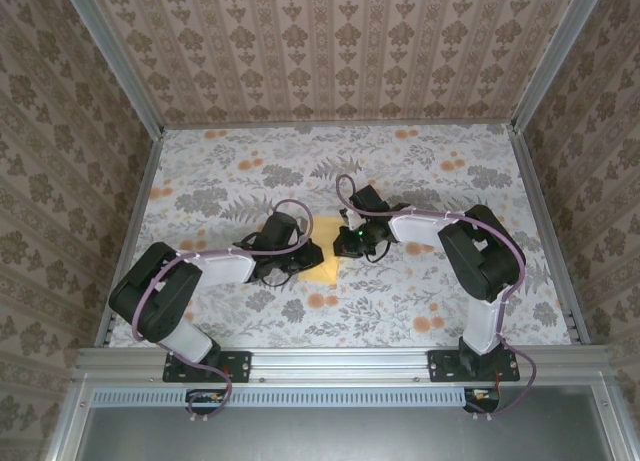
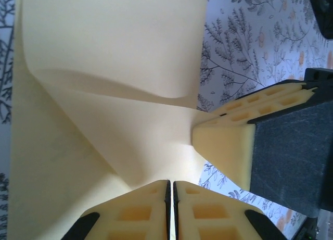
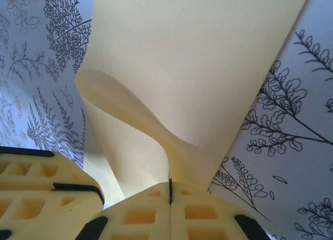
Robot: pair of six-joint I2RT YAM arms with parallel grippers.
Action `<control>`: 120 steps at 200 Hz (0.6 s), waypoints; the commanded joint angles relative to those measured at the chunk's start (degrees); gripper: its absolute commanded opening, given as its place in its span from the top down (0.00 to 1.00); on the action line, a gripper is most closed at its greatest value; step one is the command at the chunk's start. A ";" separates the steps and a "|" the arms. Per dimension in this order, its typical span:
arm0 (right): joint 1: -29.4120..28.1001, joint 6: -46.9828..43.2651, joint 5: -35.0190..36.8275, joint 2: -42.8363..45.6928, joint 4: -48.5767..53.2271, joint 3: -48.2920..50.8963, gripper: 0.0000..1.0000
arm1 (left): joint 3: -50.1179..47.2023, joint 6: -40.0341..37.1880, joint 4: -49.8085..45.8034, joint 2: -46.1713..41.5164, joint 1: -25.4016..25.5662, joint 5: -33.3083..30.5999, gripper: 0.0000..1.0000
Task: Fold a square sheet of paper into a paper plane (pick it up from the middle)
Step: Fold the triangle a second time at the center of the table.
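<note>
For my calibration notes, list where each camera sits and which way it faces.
Top: above and behind, looking down at the table; left arm and right arm show.
Left wrist: on the left arm, facing the yellow paper past the left pincer.
Right wrist: likewise, past the right pincer.
Shared: all three see the yellow paper.

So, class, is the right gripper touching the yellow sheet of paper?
Touching. The right wrist view shows the right gripper, jaws shut on the sheet of paper, which curls up from their seam.
</note>
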State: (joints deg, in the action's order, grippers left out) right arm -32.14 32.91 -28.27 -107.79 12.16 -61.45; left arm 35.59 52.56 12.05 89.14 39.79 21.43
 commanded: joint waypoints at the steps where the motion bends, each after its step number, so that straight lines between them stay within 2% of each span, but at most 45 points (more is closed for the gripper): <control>1: -0.20 -1.17 1.21 -1.54 1.48 -1.31 0.94 | 2.11 -1.49 0.74 0.83 0.59 0.98 0.87; 120: -0.20 -2.14 1.17 -2.70 2.41 -2.58 0.94 | 2.08 0.01 -0.05 5.87 1.08 -1.11 0.88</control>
State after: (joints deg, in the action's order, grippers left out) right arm -32.14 32.27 -27.81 -109.01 12.47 -62.24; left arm 37.12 52.49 12.64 94.08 40.53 21.34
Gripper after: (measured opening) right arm 0.062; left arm 0.120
